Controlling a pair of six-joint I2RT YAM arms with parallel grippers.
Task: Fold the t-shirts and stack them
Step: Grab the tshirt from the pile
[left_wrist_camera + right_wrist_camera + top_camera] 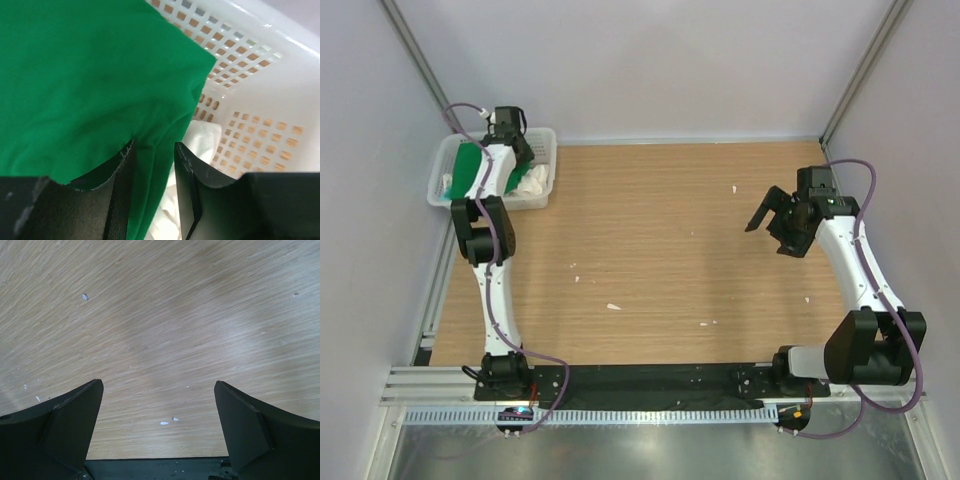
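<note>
Wood table (pixel 670 230) | left gripper (pixel 154 148) part open at green t-shirt (pixel 75 75) (inside basket (pixel 260 100)) | right gripper (pixel 158 384) spread, hovering

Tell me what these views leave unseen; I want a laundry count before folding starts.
- Top external: the left arm covers the middle of the basket; only bits of green t-shirt and white cloth show.
- Left wrist: frame edges cut off the green t-shirt, which hides most white cloth.
- Left wrist: unclear whether the left hand actually pinches fabric.
</note>
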